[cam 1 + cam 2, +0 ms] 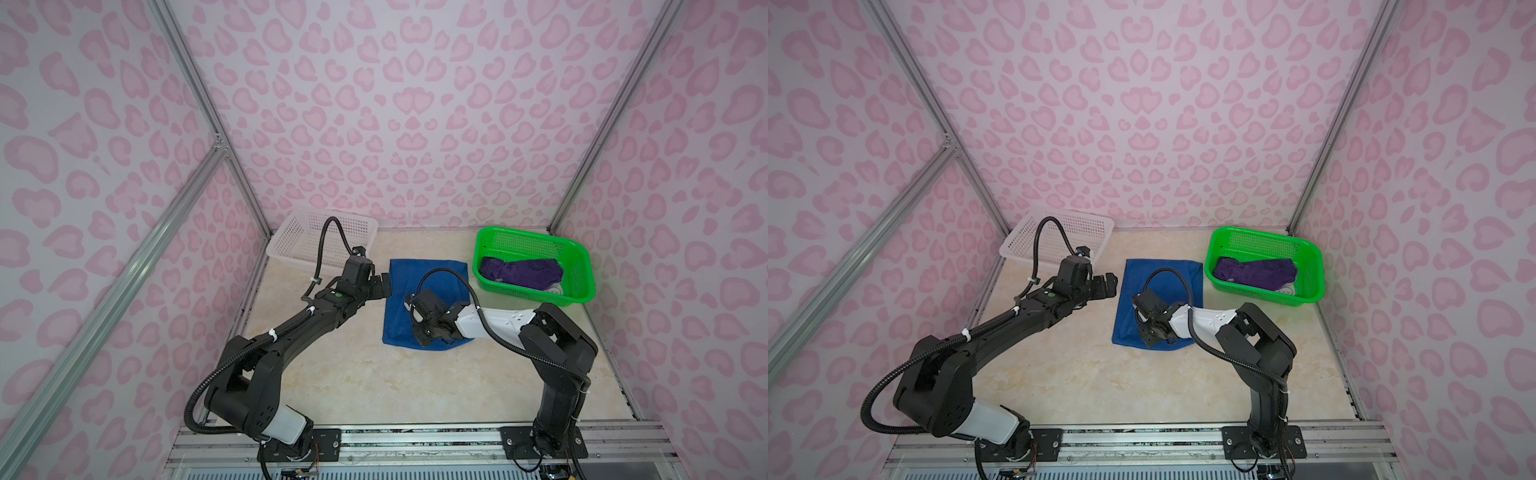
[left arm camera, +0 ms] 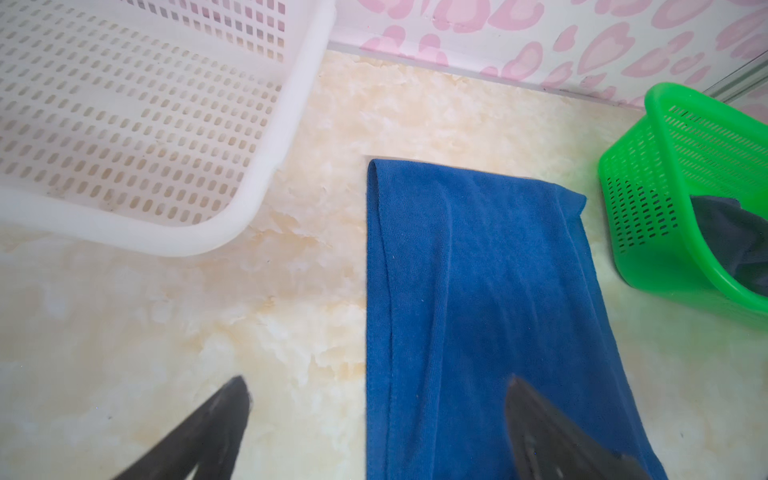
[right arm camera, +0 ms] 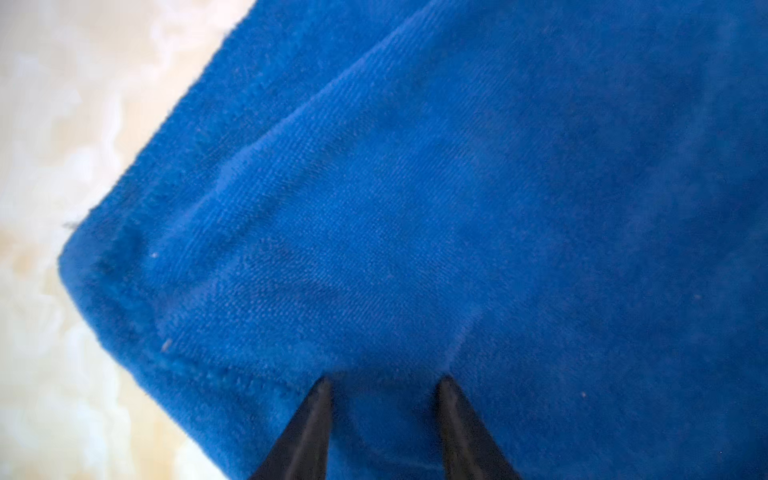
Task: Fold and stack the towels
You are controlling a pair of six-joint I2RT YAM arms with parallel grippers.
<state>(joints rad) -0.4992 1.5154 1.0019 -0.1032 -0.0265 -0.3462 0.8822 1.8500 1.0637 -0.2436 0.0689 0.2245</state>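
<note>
The blue towel (image 1: 432,282) (image 2: 478,270) lies folded on the table (image 1: 353,374), between the white basket (image 1: 291,241) and the green basket (image 1: 528,243). The purple towel (image 1: 523,272) sits crumpled inside the green basket.

The left gripper (image 1: 384,286) (image 2: 377,379) hovers at the blue towel's left edge with its jaws spread wide and nothing between them. The right gripper (image 1: 432,334) (image 3: 386,379) points down at the towel's near end. Its tips press into the cloth, part-way apart. Whether they pinch a fold is hard to tell from the wrist view.
</note>
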